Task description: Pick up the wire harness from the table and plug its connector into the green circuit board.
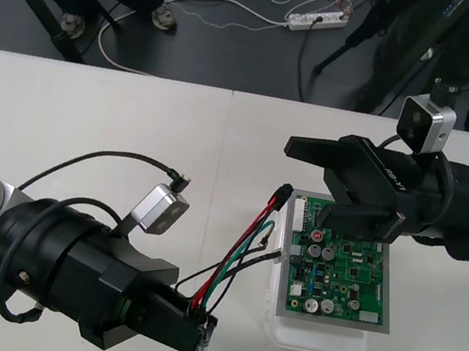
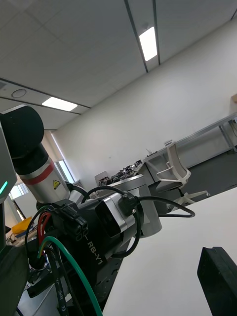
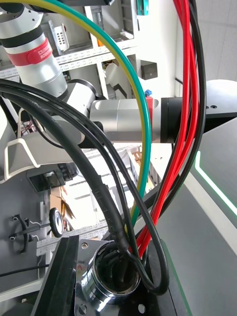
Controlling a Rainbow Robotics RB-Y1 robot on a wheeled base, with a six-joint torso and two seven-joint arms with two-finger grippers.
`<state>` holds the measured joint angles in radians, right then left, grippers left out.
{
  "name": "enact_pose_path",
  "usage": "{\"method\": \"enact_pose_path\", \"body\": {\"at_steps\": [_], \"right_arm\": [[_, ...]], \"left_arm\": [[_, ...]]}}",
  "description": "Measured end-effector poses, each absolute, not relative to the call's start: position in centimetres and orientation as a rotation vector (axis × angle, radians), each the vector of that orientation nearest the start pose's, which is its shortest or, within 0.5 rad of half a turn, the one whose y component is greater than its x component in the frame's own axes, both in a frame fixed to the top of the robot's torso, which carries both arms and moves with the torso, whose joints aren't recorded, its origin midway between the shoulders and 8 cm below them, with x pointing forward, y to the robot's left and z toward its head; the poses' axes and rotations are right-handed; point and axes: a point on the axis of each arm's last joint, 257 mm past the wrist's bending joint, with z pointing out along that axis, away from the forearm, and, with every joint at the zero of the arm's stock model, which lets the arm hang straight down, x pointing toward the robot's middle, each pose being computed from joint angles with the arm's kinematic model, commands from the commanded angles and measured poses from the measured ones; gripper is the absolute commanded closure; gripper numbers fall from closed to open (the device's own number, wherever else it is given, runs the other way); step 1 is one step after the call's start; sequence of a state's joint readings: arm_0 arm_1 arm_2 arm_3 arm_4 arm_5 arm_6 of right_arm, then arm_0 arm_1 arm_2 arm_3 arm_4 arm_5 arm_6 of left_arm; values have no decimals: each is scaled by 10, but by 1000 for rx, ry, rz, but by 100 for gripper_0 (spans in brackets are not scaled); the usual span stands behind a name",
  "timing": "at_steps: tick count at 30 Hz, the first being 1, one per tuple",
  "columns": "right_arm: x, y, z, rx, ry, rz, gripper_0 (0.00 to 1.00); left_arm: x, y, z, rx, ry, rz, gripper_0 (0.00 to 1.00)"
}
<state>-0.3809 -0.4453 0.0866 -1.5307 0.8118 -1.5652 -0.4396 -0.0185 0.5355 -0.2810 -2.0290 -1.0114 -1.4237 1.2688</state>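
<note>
The wire harness [image 1: 234, 257] is pinched at its metal socket [image 3: 111, 276] by the left gripper [image 1: 198, 336], left of the green circuit board [image 1: 339, 279], so its black plug [image 1: 284, 190] is raised toward the right gripper [image 1: 307, 181], held spread over the board's far edge, apparently for regrasping

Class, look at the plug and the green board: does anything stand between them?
Nothing lies on the table between the plug and the board. But the open right gripper hovers over the board's far-left corner, beside the plug, and may crowd the approach. The left gripper holds the harness by its socket.
</note>
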Motion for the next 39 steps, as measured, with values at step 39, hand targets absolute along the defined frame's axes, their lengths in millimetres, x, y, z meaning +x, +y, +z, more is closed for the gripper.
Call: {"method": "enact_pose_path", "body": {"at_steps": [39], "right_arm": [[279,-27,-15,-1050,862,2020,0]], "left_arm": [[184,7,-101,882,1835,-2159,100]]}}
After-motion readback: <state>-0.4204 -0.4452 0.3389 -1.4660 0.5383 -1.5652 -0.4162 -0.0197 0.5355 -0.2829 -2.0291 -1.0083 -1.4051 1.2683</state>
